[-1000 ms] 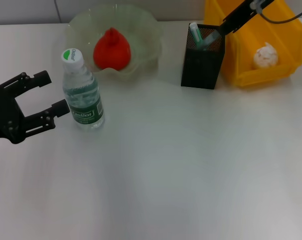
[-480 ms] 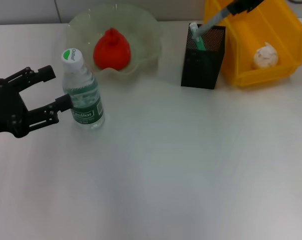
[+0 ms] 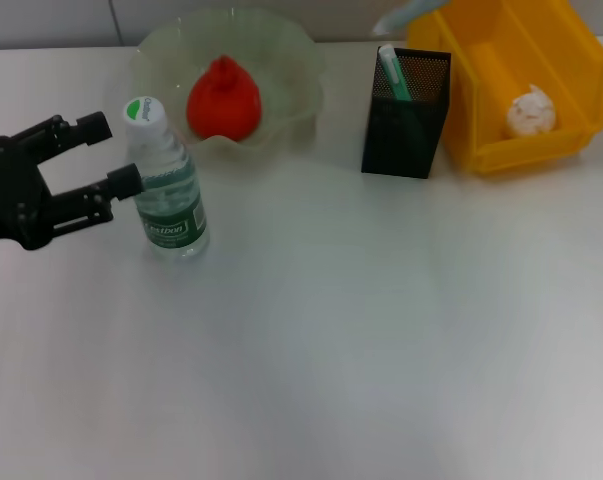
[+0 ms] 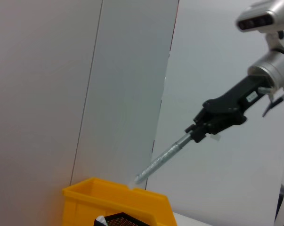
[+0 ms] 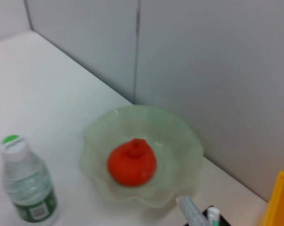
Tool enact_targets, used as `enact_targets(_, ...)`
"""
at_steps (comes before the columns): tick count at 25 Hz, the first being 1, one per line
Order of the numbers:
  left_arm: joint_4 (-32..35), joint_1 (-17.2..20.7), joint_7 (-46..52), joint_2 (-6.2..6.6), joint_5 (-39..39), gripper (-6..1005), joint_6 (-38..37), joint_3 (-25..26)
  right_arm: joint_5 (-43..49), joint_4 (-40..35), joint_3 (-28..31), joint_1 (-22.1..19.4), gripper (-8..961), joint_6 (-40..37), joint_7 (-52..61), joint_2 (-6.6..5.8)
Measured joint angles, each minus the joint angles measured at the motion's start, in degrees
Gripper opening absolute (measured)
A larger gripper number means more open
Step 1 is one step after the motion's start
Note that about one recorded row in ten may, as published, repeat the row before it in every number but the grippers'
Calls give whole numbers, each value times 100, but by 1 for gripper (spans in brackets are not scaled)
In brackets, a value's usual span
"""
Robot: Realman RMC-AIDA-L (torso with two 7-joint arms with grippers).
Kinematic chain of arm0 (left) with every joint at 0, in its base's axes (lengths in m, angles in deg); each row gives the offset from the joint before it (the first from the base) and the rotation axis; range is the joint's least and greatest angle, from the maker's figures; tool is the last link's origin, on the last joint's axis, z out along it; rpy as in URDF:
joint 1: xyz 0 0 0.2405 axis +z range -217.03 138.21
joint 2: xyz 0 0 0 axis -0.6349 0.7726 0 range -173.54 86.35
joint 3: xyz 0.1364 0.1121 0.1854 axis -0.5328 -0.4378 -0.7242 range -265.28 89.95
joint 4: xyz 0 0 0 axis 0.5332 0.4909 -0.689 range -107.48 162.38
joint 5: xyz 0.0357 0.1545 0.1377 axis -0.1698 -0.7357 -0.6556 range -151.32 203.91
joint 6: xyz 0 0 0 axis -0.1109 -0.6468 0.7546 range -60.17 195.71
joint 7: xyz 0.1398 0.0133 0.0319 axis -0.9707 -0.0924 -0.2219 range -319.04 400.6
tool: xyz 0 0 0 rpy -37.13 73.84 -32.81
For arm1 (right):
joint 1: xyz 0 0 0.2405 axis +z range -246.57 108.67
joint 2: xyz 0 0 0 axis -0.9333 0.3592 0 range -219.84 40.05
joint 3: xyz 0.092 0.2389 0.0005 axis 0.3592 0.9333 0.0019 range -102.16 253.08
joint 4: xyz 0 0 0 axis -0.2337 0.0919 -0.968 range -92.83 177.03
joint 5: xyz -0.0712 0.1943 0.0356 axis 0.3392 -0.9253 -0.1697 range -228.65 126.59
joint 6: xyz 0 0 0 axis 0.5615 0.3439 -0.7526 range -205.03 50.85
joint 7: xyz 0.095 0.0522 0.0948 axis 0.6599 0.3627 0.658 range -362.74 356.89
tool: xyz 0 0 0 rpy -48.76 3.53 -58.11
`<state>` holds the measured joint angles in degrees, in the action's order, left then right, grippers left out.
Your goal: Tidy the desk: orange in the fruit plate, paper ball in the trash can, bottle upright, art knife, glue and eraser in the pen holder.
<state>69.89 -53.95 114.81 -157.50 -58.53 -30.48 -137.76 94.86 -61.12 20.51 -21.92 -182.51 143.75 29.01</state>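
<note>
- Clear plastic water bottle (image 3: 166, 182) with green label and white-and-green cap: upright on white desk (image 3: 361, 330), just in front of the pale-green bowl's near-left rim.
- Black left gripper (image 3: 103, 152): fingers spread wide, holding nothing, one fingertip overlapping the bottle's side only in the head view, clear of it, the other level with the cap.
- Translucent pale-green fruit plate (image 3: 291, 60) with wavy rim: behind the bottle, red-orange knobbed orange (image 3: 222, 98) resting inside.
- Black mesh pen holder (image 3: 406, 115): to the right of the bottle, beyond the plate, a white-and-green stick (image 3: 392, 72) leaning out of it.
- Bright yellow trash can (image 3: 541, 90): right of the holder, touching or just beside it; crumpled white paper ball (image 3: 530, 112) lying inside.
- Right gripper (image 4: 212, 123): seen from the left wrist camera, raised above the yellow bin, closed around a long grey-silver rod-like tool (image 4: 163, 159) pointing down toward the bin's edge.
- Eraser: not made out anywhere.
</note>
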Motion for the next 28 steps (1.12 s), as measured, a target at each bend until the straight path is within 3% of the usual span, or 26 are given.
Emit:
enact_targets(1, -5, -102, 255, 74, 0, 750, -26, 0, -722, -64, 262, -321, 169, -6, -164, -44)
enact_targets(2, -6, -133, 336, 98, 0, 750, -32, 0, -722, -64, 262, -321, 170, -6, -164, -44)
enact_targets(4, -7, -205, 489, 163, 0, 750, -70, 1, -1862, 166, 747, -761, 172, -10, -432, -193)
enact_targets(5, -3, -240, 530, 187, 0, 749, -110, 3, -2618, 557, 1032, -1000, 173, -14, -642, -331)
enact_targets(6, -3, -240, 530, 187, 0, 749, -110, 3, -2618, 557, 1032, -1000, 173, -14, -642, -331)
enact_targets(9, 6, -321, 607, 239, 4, 749, -198, 21, -3617, 1410, 1337, -1299, 176, -47, -1019, -585)
enact_targets(10, 6, -321, 607, 239, 4, 748, -198, 21, -3617, 1410, 1337, -1299, 177, -47, -1019, -585)
enact_targets(11, -11, -390, 690, 261, 4, 748, -231, 46, -4186, 2081, 1477, -1455, 178, -119, -1301, -764)
enact_targets(12, -11, -390, 690, 261, 4, 748, -231, 46, -4186, 2081, 1477, -1455, 179, -119, -1301, -764)
enact_targets(16, 45, -512, 874, 309, -111, 747, -220, 73, -4858, 3449, 1742, -1554, 182, -443, -1833, -1067)
enact_targets(25, -30, -831, 1262, 329, -254, 745, -203, 147, -5059, 4741, 1863, -1378, 191, -947, -2591, -1116)
enact_targets(28, -70, -1078, 1726, 333, -269, 745, -510, 160, -5041, 5361, 1827, -1220, 193, -1085, -3041, -1095)
